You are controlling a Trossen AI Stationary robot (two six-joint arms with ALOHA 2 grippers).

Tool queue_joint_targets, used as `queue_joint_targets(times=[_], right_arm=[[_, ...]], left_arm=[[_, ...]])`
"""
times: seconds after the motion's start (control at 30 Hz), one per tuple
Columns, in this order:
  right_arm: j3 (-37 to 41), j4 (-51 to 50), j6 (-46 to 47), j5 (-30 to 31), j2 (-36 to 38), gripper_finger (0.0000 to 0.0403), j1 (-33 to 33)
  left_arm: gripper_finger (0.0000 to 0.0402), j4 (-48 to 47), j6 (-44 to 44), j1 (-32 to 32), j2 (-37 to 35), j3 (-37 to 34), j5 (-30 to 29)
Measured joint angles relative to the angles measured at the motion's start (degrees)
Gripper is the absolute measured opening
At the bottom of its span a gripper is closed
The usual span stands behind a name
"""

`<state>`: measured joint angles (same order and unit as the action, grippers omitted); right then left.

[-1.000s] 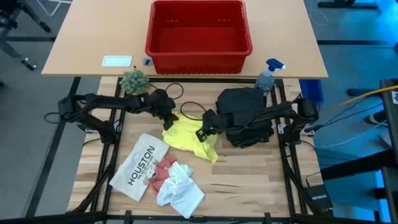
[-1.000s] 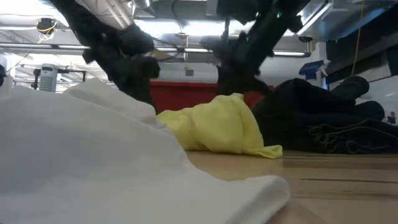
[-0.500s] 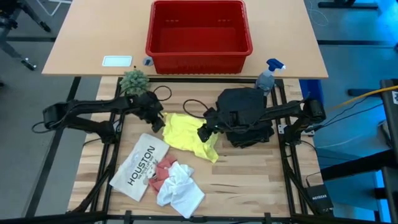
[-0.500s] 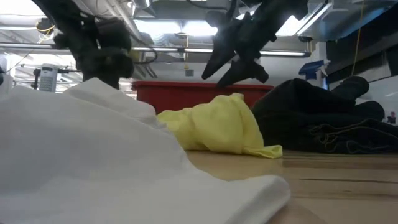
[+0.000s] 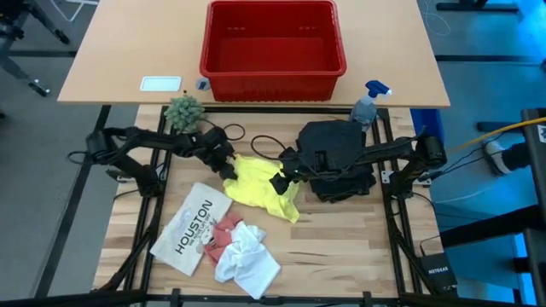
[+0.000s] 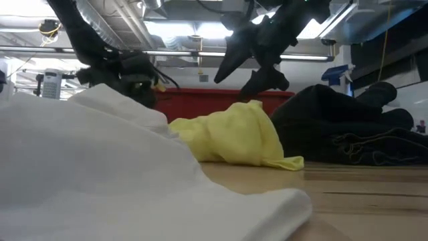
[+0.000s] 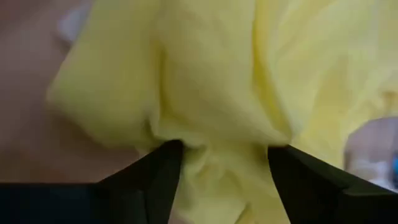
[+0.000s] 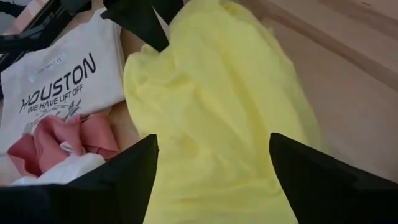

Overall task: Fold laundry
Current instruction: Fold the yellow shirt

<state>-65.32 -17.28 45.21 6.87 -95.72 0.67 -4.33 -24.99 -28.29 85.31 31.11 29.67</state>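
Both my pincers wide over the crumpled bright yellow cotton T-shirt (image 5: 258, 184)

My left pincer (image 5: 229, 168) and right pincer (image 5: 279, 182) flank it, gripping nothing, on the wooden worktop (image 5: 341, 239).

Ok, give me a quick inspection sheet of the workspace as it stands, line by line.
Surface: wooden table, bare at the near right.
Job's things: yellow T-shirt crumpled mid-table; black trousers heaped to its right; pink cloth and white cloth bunched near the front.
Clutter: flat white HOUSTON item beside the pink cloth; red basket, small green plant and spray bottle at the back.
Grippers: left claw open at the T-shirt's left edge; right claw open over its right side; neither holds cloth.
Cables: dark loops behind the T-shirt.
Surroundings: ceiling lights and shelving in the low view; a person's foot seen at the right edge of the high view.
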Motion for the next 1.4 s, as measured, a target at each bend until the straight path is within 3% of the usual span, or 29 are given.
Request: queue_joint_targets(times=[0.1, 0.27, 0.33, 0.43, 0.5, 0.73, 0.93, 1.07, 1.27, 1.4], right_arm=[[0.0, -0.1, -0.1, -0.4, 0.0, 0.0296, 0.0], [0.0, -0.1, -0.2, -0.3, 0.0, 0.0295, 0.1], [0.0, -0.4, -0.2, 0.0, 0.0, 0.0295, 0.0], [0.0, -0.4, -0.7, 0.0, 0.0, 0.0295, 0.0], [0.0, -0.5, -1.6, -0.8, 0.0, 0.0295, -0.2], [0.0, -4.2, -7.6, -5.4, 1.9, 0.0295, -2.9], [0.0, -8.1, -13.8, -9.5, 2.6, 0.0283, -5.8], [0.0, -8.2, -14.0, -11.1, 2.0, 0.0215, -6.1], [0.0, 2.4, -12.3, -12.5, -1.8, 0.0027, -6.0], [-1.8, 8.6, -7.8, -12.5, -7.1, 0.0014, -6.7]], left_arm=[[0.0239, 3.5, -1.8, 0.0, 3.0, 0.0, 4.5], [0.0214, 4.8, -5.2, 0.2, 5.0, 0.2, 3.7], [0.0165, 6.1, -6.3, 0.2, 4.9, 0.1, 3.2], [0.0050, 10.4, -7.3, 0.2, 4.1, -0.1, 4.8], [0.0017, 14.3, -9.0, 0.2, 3.7, 0.0, 6.4], [0.0003, 21.6, -15.2, 0.2, 0.2, 0.0, 8.0], [0.0001, 20.1, -16.8, -2.3, -7.4, 0.0, 7.2], [0.0001, 15.2, -16.6, -3.8, -12.4, 0.0, 6.5], [0.0000, 10.8, -14.0, -4.3, -16.3, 0.1, 8.0], [0.0000, 9.3, -12.1, -4.3, -17.3, 0.1, 8.5]])
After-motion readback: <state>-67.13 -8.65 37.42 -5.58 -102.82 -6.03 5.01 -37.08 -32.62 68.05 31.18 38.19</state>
